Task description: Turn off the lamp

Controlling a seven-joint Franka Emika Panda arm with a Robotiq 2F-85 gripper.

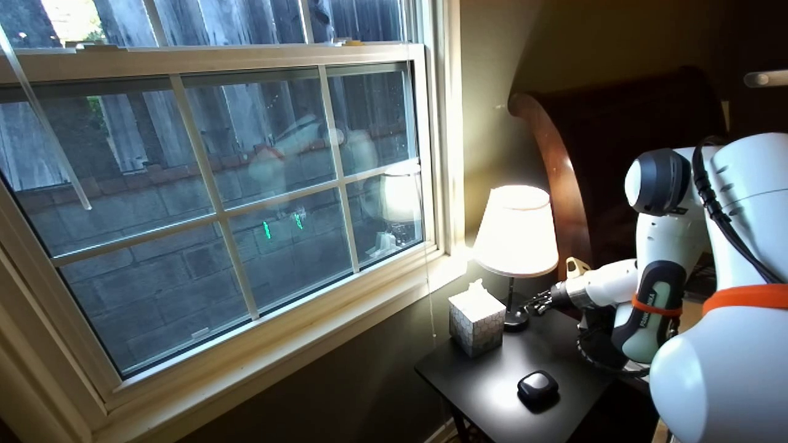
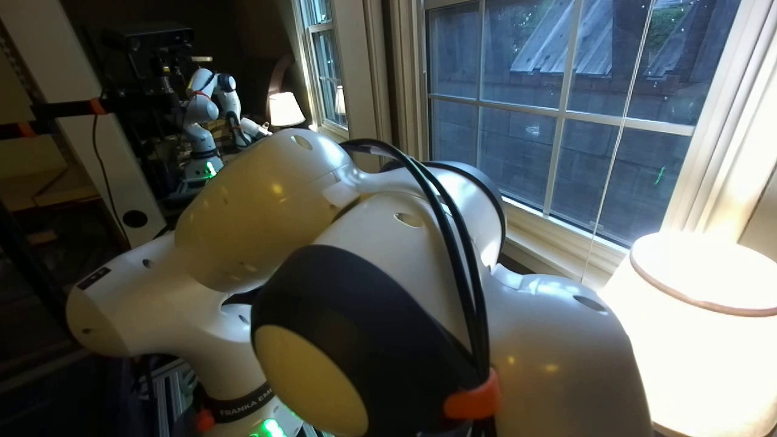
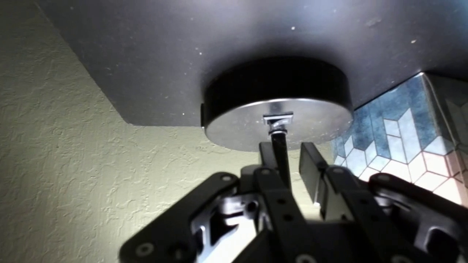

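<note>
- One white-framed window [image 1: 215, 216], with a plank fence [image 1: 240, 117] and a block wall [image 1: 184, 289] beyond it.
- Curved wooden headboard [image 1: 554, 160], mostly in shadow.
- White robot arm [image 1: 662, 240], banded in orange, bent low beside the dark table [image 1: 492, 394].
- Lamp [image 1: 514, 255], upright on the table and lit; its white shade [image 2: 698, 346] glows in both exterior views, and its round dark base [image 3: 241, 87] sits flat on the table.
- Patterned tissue box [image 1: 477, 323], on the table just beside the lamp, a tissue [image 1: 476, 287] poking up from its top.
- Gripper [image 3: 289, 151], at the lamp's thin stem [image 3: 280, 146], its fingers [image 3: 310, 166] parted with a gap between them; from the wrist view I can't honestly say whether the stem stands between them or just past them.
- Rounded black object [image 1: 537, 386], lying on the table, apart from both lamp and box.
- Small dark tab [image 3: 202, 115], on the side of the lamp's base.
</note>
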